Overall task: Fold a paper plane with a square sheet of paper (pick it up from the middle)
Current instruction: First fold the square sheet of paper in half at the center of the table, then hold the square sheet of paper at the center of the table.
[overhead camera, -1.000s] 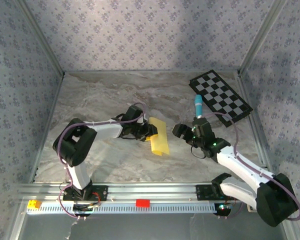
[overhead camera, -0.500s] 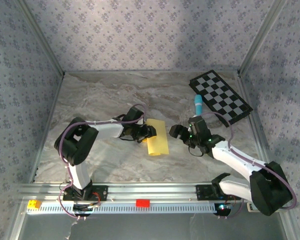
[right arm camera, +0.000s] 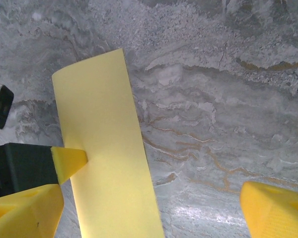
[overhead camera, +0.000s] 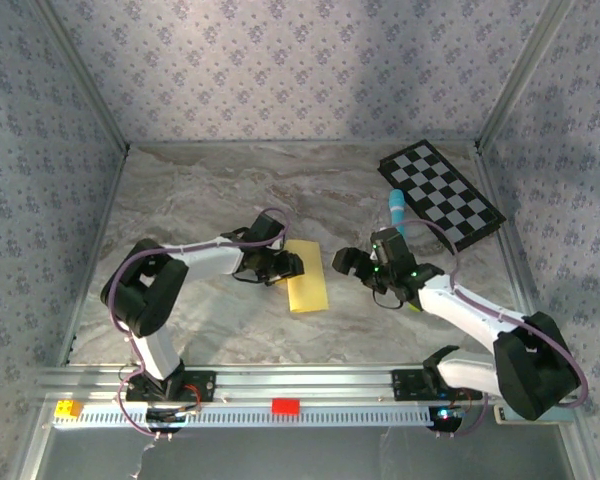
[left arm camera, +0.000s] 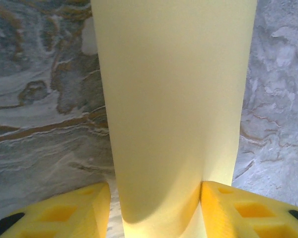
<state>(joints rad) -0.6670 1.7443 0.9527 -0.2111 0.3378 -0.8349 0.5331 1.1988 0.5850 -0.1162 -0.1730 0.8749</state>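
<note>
The square sheet of paper (overhead camera: 308, 276) is folded into a long yellow strip and lies flat on the marble table, just left of centre. My left gripper (overhead camera: 294, 266) reaches in from the left, and the strip (left arm camera: 174, 99) runs between its fingers. Its right fingertip (left arm camera: 223, 198) touches the paper's edge, while a thin gap separates the left fingertip (left arm camera: 89, 203) from it, so the jaws stand open. My right gripper (overhead camera: 346, 262) hovers just right of the strip, wide open with nothing between its fingers. From its wrist camera the strip (right arm camera: 107, 163) lies at the left.
A light-blue marker (overhead camera: 395, 210) lies behind my right gripper. The black-and-white checkered board (overhead camera: 440, 193) sits at the back right. A red block (overhead camera: 285, 405) and a yellow brick (overhead camera: 68, 408) rest on the front rail. Bare marble (right arm camera: 213, 99) stretches to the right of the strip.
The paper has dropped from a raised tilt to lying flat. The left jaws have loosened around it. My right gripper has moved left, closer to the strip.
</note>
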